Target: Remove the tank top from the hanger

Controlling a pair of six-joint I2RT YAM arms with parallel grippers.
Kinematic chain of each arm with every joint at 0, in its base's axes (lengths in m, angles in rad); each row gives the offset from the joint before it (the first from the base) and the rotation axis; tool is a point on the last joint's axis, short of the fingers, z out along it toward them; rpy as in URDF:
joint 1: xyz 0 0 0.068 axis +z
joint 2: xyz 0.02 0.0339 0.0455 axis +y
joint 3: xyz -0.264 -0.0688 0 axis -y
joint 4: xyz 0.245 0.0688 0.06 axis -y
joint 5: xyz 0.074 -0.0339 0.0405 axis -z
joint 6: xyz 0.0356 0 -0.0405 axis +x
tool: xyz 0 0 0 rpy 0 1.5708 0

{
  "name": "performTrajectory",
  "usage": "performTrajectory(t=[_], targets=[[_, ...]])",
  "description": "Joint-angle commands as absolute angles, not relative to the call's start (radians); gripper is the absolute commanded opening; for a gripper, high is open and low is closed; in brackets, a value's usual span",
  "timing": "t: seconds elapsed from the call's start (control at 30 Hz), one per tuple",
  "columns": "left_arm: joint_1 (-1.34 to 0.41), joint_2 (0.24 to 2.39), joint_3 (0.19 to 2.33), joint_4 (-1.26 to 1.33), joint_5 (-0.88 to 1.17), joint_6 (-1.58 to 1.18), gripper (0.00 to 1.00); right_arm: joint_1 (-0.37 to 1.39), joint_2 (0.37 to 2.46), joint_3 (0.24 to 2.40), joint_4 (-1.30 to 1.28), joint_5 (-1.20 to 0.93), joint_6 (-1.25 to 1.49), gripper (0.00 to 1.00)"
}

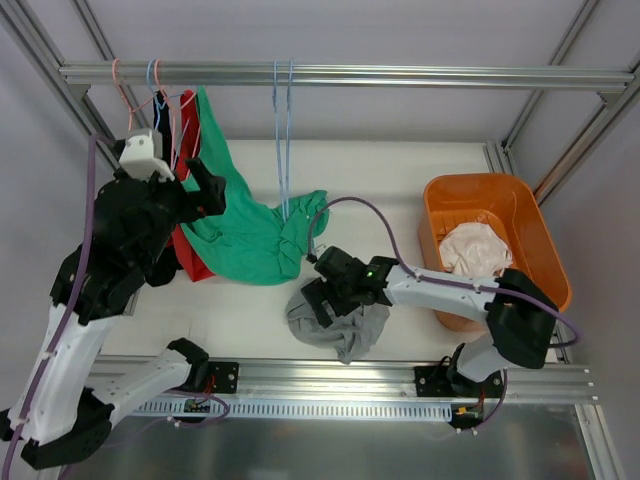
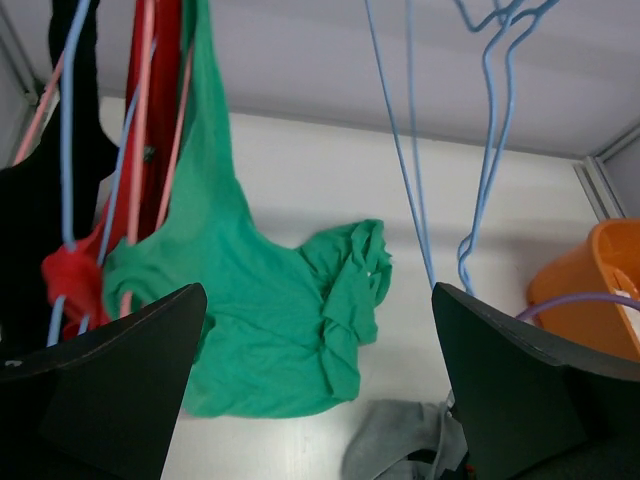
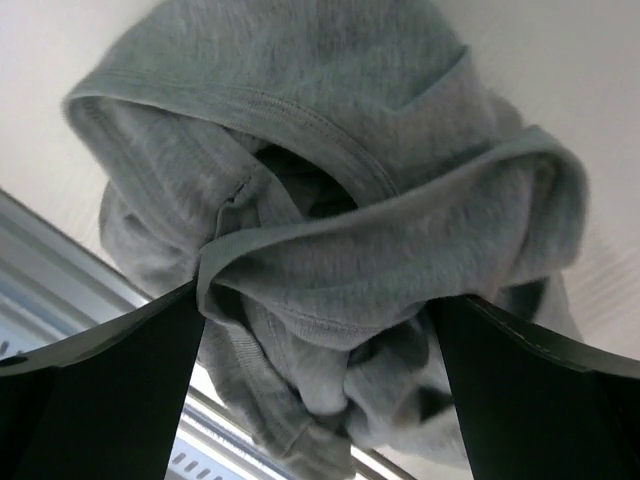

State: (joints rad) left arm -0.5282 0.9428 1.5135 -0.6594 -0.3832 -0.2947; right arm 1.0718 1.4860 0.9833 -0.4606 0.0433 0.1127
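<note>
Currently left gripper [image 2: 318,330] apart, empty, facing hanging green fabric tank top [image 2: 270,330]; right gripper [image 3: 320,310] apart, straddling crumpled grey garment [image 3: 330,150] on counter [image 1: 400,190].

The green tank top [image 1: 245,235] [image 2: 270,330] is half up, half down; one strap end climbs towards the rail [image 1: 340,75], close against the pink wire hanger [image 2: 138,170], though exactly how it hooks on is hard to make out; the body slants down to the right and spreads on the table [image 1: 400,175], its far edge rucked into folds; a grey tank top [image 1: 335,320] [image 3: 330,200] lies crumpled just beside it, nearer the front.
</note>
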Motion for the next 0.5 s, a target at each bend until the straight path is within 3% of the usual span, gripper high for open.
performTrajectory(t=[0.0, 0.13, 0.17, 0.2, 0.27, 0.3, 0.37, 0.4, 0.47], targets=[[-0.522, 0.85, 1.398, -0.679, -0.471, -0.291, 0.99, 1.109, 1.577, 1.019, -0.45, 0.089, 0.144, 0.99], [-0.52, 0.74, 1.315, -0.701, -0.446, -0.282, 0.99, 1.147, 1.667, 1.0, -0.404, 0.193, 0.166, 0.99], [-0.522, 0.726, 1.283, -0.704, -0.449, -0.275, 0.99, 1.153, 1.68, 0.977, -0.365, 0.193, 0.167, 0.94], [-0.52, 0.712, 1.264, -0.706, -0.451, -0.272, 0.99, 1.154, 1.68, 0.963, -0.339, 0.172, 0.17, 0.77], [-0.52, 0.67, 1.209, -0.706, -0.474, -0.261, 0.99, 1.154, 1.674, 0.942, -0.29, 0.164, 0.186, 0.52], [-0.52, 0.66, 1.192, -0.704, -0.483, -0.258, 0.99, 1.154, 1.652, 0.922, -0.281, 0.17, 0.193, 0.31], [-0.52, 0.629, 1.146, -0.704, -0.486, -0.252, 0.99, 1.154, 1.612, 0.907, -0.268, 0.182, 0.198, 0.14], [-0.52, 0.618, 1.129, -0.703, -0.477, -0.25, 0.99, 1.154, 1.559, 0.902, -0.268, 0.21, 0.196, 0.0], [-0.52, 0.585, 1.079, -0.698, -0.479, -0.249, 0.99, 1.154, 1.494, 0.888, -0.273, 0.233, 0.192, 0.0]])
